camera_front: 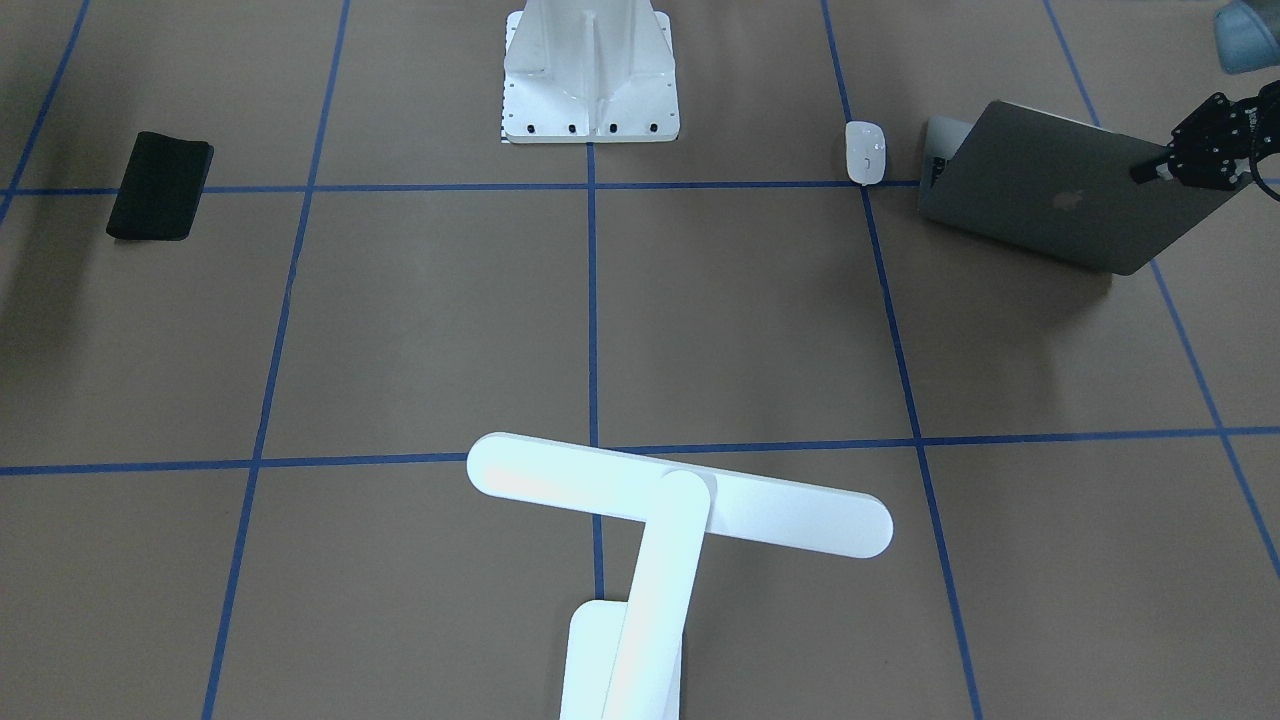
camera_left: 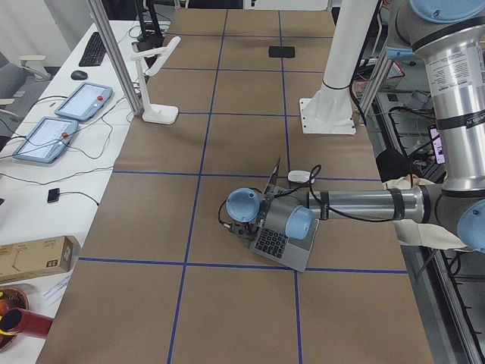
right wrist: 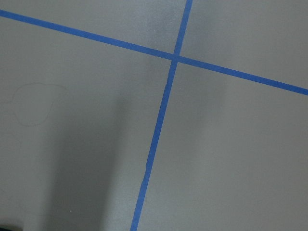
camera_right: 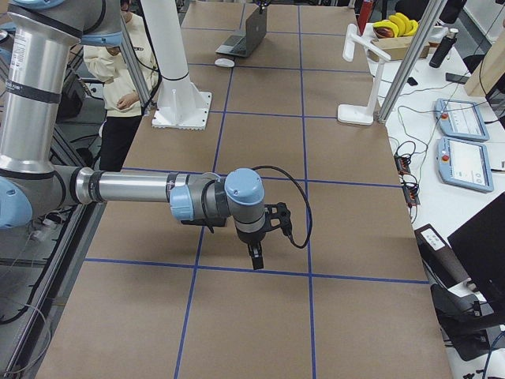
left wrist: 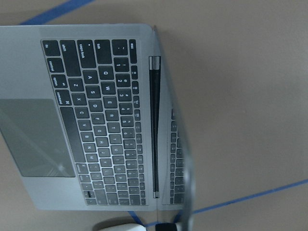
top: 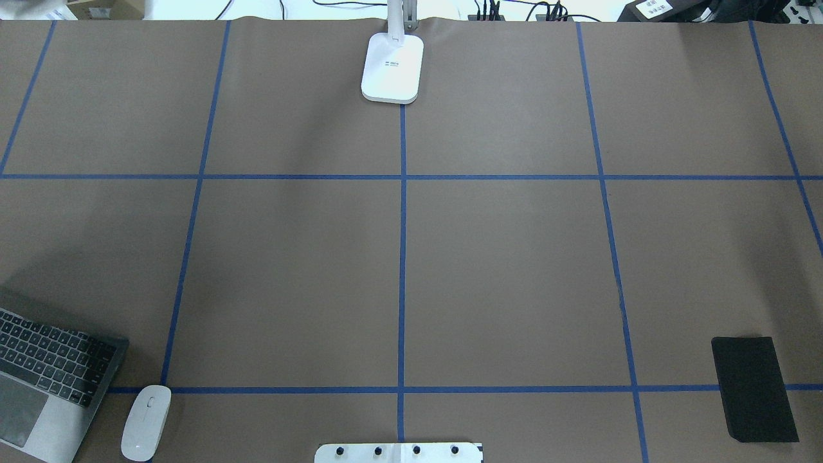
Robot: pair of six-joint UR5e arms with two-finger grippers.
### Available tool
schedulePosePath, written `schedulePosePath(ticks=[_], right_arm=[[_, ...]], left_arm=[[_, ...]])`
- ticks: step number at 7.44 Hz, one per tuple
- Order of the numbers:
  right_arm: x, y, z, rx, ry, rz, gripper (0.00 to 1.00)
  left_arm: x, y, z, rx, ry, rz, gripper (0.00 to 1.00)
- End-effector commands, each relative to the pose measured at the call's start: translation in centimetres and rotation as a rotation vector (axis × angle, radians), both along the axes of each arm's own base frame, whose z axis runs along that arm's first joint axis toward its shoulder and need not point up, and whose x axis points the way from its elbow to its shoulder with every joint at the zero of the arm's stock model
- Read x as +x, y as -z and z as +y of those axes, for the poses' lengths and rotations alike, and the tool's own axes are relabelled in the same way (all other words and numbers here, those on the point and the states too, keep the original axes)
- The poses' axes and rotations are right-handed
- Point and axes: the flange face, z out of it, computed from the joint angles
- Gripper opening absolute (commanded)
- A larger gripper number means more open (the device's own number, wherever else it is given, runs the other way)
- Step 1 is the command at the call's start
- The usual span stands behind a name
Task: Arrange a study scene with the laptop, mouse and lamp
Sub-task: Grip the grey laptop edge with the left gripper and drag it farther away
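The grey laptop (camera_front: 1040, 195) stands open at the table's near-left corner, its keyboard (left wrist: 106, 125) facing the robot. My left gripper (camera_front: 1152, 170) is shut on the top edge of its lid, which the left wrist view shows edge-on. It also shows in the exterior left view (camera_left: 244, 227). The white mouse (camera_front: 866, 152) lies beside the laptop (top: 45, 379), apart from it. The white lamp (camera_front: 680, 500) stands at the table's far middle, its base (top: 393, 67) on a tape line. My right gripper (camera_right: 256, 257) hangs over bare table; it is open.
A flat black pad (top: 753, 389) lies near the front right. The white ribbed pedestal (camera_front: 590, 80) stands at the robot's side, middle. Blue tape lines (right wrist: 159, 130) cross the brown table. A person (camera_right: 126, 63) stands beyond the pedestal.
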Motion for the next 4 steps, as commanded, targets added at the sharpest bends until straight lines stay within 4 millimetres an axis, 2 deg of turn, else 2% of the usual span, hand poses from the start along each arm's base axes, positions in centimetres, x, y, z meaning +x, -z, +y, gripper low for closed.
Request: schedulePosePath(ticks=[1, 2, 4], right_arm=[[0.0, -0.4, 0.5, -0.01, 0.001, 0.0, 1.0], [0.0, -0.4, 0.5, -0.01, 0.002, 0.001, 1.0], [0.1, -1.0, 1.2, -0.023, 0.001, 0.002, 1.0]], left_arm=[[0.6, 3.7, -3.6, -0.014, -0.001, 0.022, 0.0], [0.6, 5.8, -5.3, -0.023, 0.006, 0.022, 0.0], [-0.1, 11.6, -9.6, -0.032, 0.037, 0.021, 0.0]])
